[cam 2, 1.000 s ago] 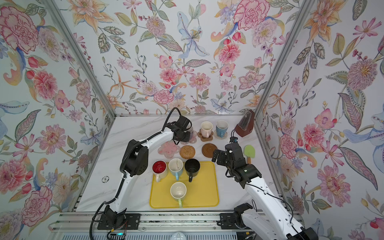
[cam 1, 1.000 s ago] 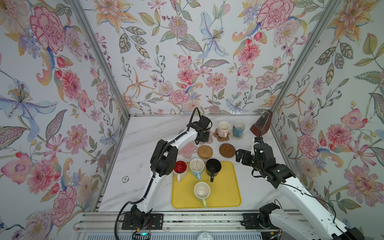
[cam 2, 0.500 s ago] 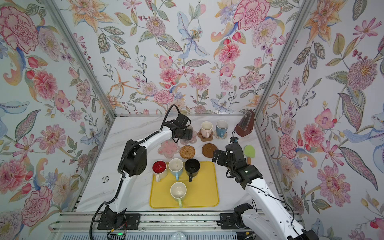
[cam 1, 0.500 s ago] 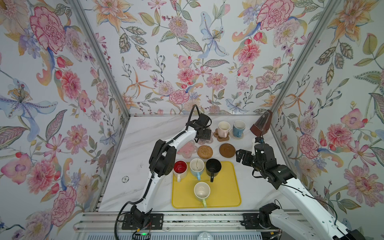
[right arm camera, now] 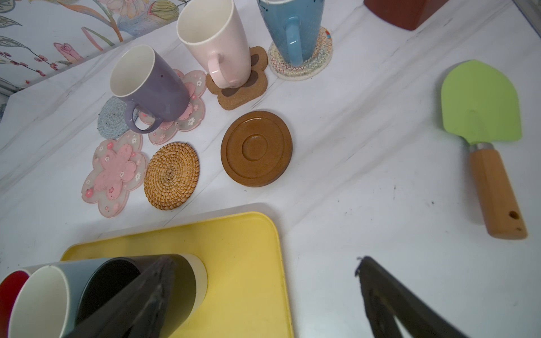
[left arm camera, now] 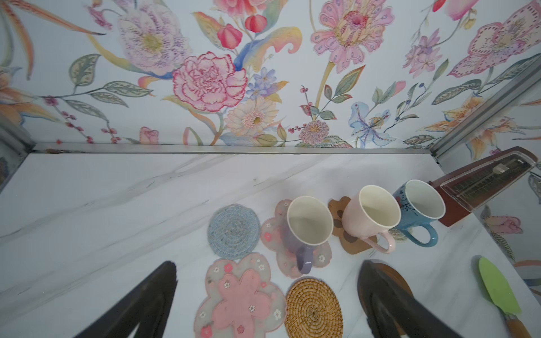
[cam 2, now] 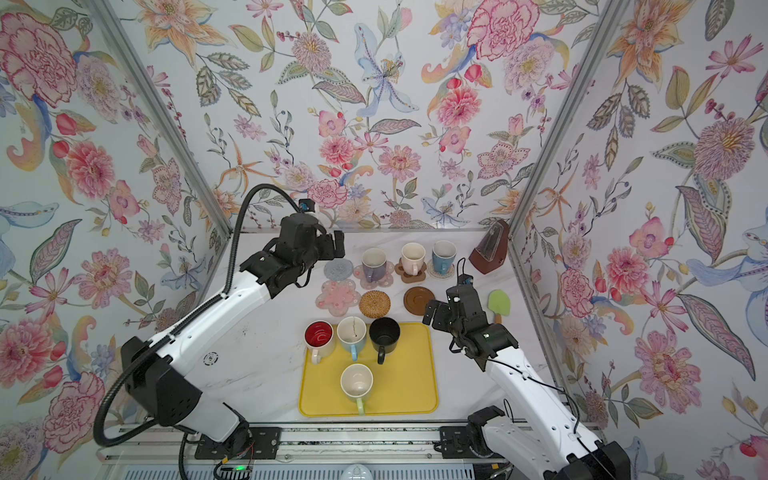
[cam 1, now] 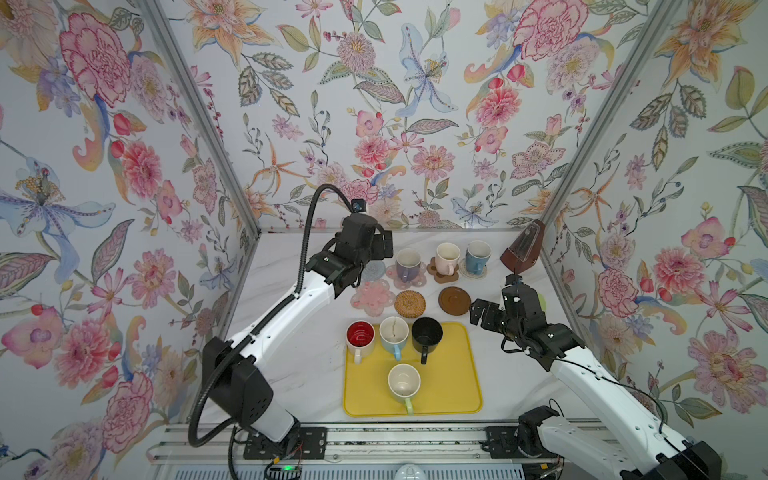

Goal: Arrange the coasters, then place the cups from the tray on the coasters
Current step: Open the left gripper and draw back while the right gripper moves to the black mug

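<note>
Tray (cam 1: 453,374) holding four mugs (cam 1: 404,382), left tool (left arm camera: 268,267) wide, right tool (right arm camera: 265,260) wide, both empty.

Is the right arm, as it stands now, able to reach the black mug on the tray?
Probably yes. The right gripper is open beside the tray's far corner; the black mug is the nearest one to it, with nothing between. The light blue mug stands close on its other side.
</note>
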